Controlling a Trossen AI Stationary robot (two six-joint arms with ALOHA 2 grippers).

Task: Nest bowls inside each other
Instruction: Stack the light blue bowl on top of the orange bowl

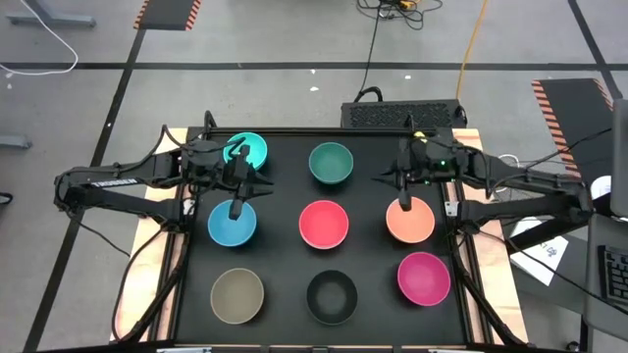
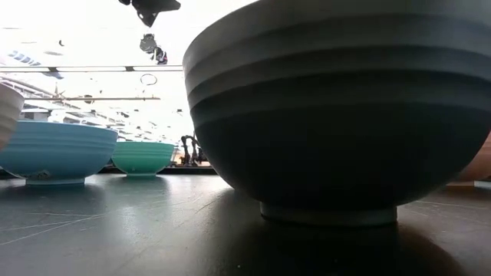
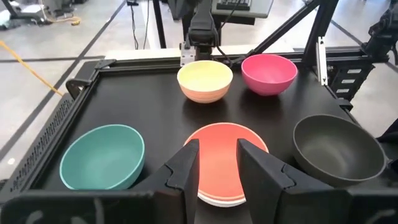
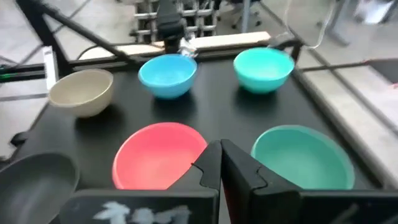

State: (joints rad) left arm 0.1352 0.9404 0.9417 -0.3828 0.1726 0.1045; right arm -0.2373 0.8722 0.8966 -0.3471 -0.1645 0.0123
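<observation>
Eight bowls stand on their bases in three rows on the black table. Turquoise and dark green are at the back. Blue, red-pink and orange are in the middle. Tan, black and magenta are at the front. A white rim shows under the red-pink bowl. My left gripper hovers open and empty above the blue bowl's far side. My right gripper hovers shut and empty over the orange bowl's far rim.
A raised black frame borders the table on all sides. A dark box sits beyond the far edge. The black bowl fills the low view, with the blue and turquoise bowls behind it.
</observation>
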